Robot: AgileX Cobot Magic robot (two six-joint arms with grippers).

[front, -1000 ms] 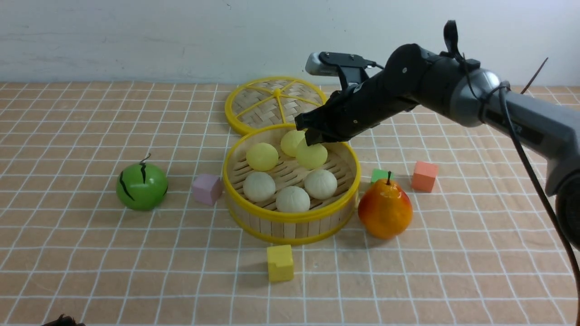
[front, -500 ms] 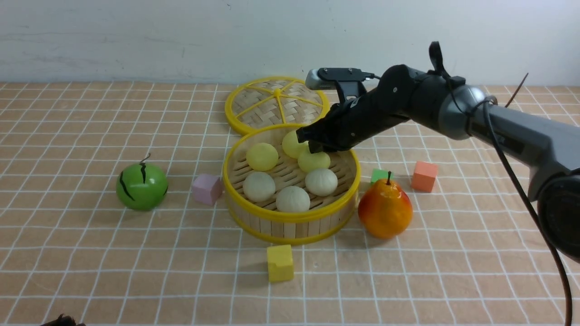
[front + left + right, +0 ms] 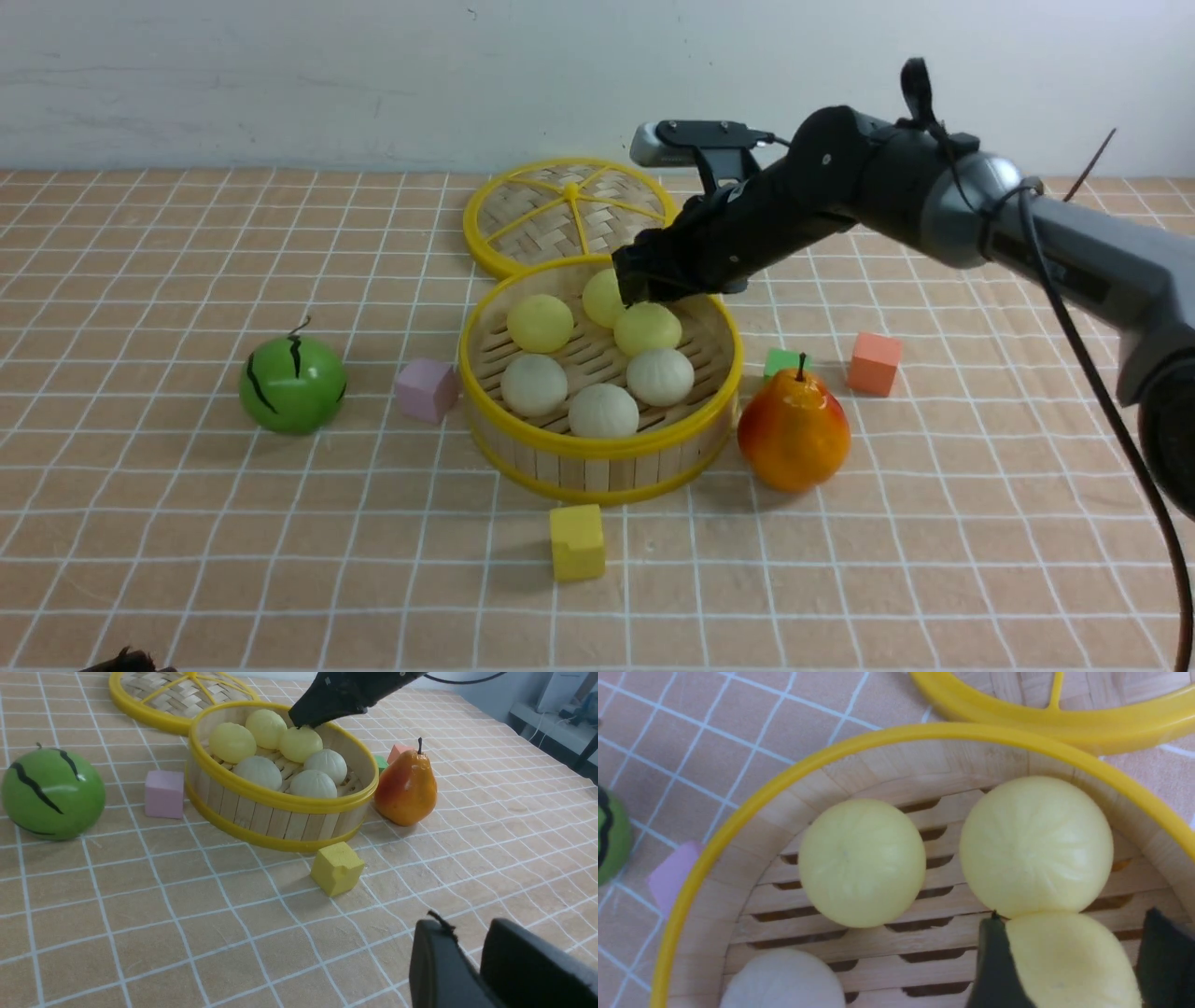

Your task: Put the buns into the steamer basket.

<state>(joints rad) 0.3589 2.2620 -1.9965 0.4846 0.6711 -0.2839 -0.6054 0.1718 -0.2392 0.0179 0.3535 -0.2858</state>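
Front view first: six buns are being shown inside the steamer basket [image 3: 600,373], which is sitting at mid-table just near of the woven lid [image 3: 569,213]. Three off-white buns [image 3: 603,411] are lying along its near side, and three pale yellow buns [image 3: 540,323] are lying toward its far side. The right gripper [image 3: 639,291] is being held low over the far-right part of the basket, right above the third yellow bun [image 3: 647,329], which is resting on the slats. No bun is being seen on the cloth outside the basket, so the task is being judged as essentially complete, with only the arm's withdrawal left.

Left wrist view: the same count of six is being confirmed inside the basket, with the pear [image 3: 405,788] just right of it, the yellow cube [image 3: 337,868] near of it, the pink cube [image 3: 164,794] and the melon ball [image 3: 52,794] to its left. The left gripper [image 3: 472,961] is being held high over the near-right cloth, well apart from the basket; nothing is being carried, and whether its jaws are parted or closed cannot be told.

Right wrist view: the right gripper's fingers [image 3: 994,961] are being seen spread on either side of the last yellow bun, with a sliver of gap at the edges, so the jaws are being read as released rather than gripping.
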